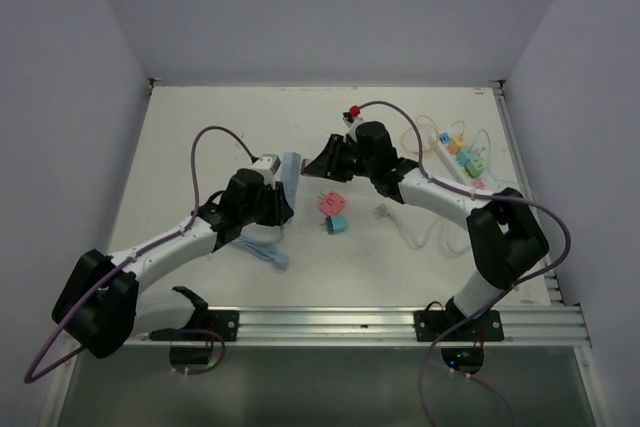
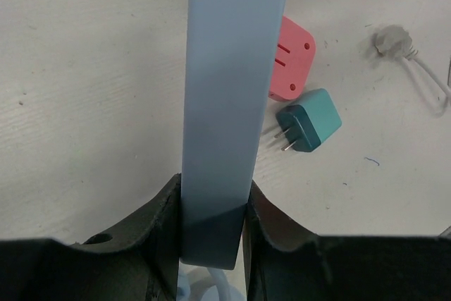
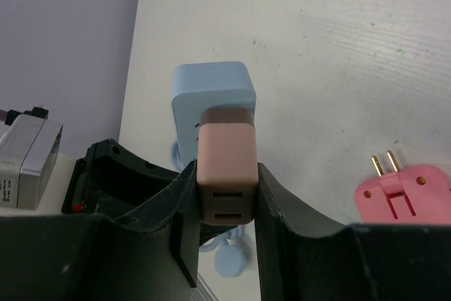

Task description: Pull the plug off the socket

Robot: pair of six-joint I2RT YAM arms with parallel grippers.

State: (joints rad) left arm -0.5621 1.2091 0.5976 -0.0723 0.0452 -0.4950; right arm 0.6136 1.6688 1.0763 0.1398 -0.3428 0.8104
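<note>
While the top view hides both grips, wrist views show the left gripper (image 2: 213,206) clamped on the socket (image 2: 232,68), the right gripper (image 3: 225,199) on the plug (image 3: 225,153).

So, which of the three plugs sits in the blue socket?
The brownish plug, clamped by the right gripper; the pink plug and the teal plug lie loose on the table.

Desk (image 1: 200,137), white. Pink plug (image 1: 329,204) and teal plug (image 1: 338,224), mid-desk, just beside each other. White corded plug (image 1: 385,211) near them. White power strip (image 1: 447,152) carrying coloured plugs, far right corner.
</note>
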